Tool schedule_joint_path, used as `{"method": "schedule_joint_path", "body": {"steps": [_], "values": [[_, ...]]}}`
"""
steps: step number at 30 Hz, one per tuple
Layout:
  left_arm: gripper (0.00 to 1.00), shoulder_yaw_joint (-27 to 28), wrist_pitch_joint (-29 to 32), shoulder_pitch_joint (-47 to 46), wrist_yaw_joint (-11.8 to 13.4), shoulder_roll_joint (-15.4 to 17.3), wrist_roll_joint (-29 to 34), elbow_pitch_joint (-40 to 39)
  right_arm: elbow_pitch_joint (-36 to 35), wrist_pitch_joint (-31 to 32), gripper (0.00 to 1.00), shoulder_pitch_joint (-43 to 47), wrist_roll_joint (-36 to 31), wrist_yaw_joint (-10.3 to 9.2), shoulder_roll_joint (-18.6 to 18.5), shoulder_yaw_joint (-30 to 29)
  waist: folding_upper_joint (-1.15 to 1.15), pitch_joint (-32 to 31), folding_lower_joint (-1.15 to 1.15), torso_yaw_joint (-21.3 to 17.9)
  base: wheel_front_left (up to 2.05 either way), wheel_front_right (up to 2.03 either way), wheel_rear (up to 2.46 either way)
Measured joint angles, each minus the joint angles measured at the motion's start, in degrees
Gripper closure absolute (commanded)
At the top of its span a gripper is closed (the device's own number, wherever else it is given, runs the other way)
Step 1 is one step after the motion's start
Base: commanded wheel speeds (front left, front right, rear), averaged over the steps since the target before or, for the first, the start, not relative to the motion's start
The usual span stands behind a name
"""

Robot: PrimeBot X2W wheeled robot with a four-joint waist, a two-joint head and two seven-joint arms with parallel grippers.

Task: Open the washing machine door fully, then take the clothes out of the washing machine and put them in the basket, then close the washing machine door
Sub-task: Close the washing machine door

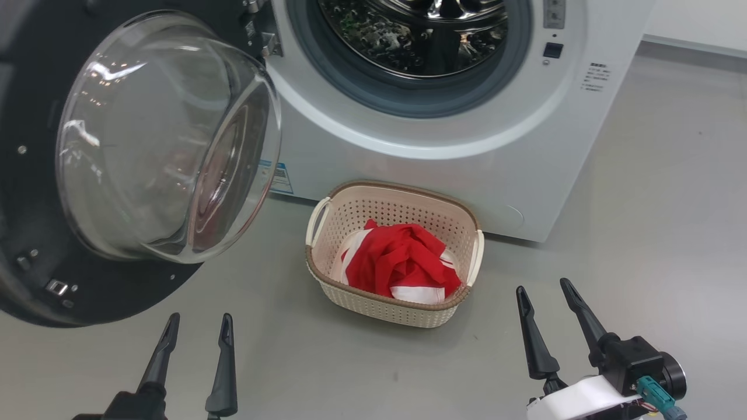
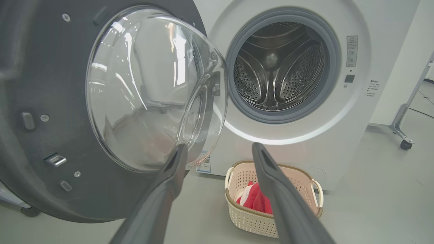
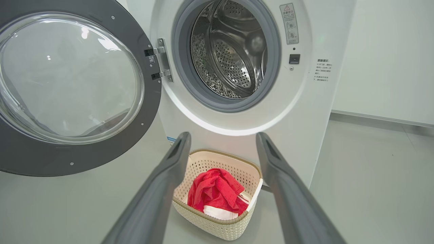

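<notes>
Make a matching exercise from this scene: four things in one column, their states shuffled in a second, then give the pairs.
Things:
1. washing machine door
2. clothes
3. washing machine drum
4. basket

States:
A. lying heaped in the basket
B. standing on the floor before the machine
C. swung open
D. bare metal, no fabric seen inside

Pairs: 1-C, 2-A, 3-D, 4-B

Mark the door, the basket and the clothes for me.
door (image 3: 84, 159), right wrist view, dark lower frame
basket (image 1: 402, 213), head view, perforated back wall
clothes (image 1: 402, 259), head view, middle of the red fabric
</notes>
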Motion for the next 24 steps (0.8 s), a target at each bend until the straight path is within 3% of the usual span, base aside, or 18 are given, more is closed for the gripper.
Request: {"method": "schedule_joint_path", "body": {"steps": [16, 24], "values": [[0.0, -1.58, 0.01, -0.16, 0.15, -0.29, -0.88, 1.41, 0.21, 0.0, 0.0, -0.11, 0.0, -0.24, -0.18, -0.75, 0.0, -0.07, 0.0, 10.73, 0.0, 0.0, 0.0], [0.0, -1.18, 0.0, -0.15, 0.15, -0.31, -1.31, 1.41, 0.35, 0.0, 0.0, -0.12, 0.0, -0.23, -0.05, 0.08, 0.0, -0.22, 0.0, 12.78, 0.0, 0.0, 0.0]]}}
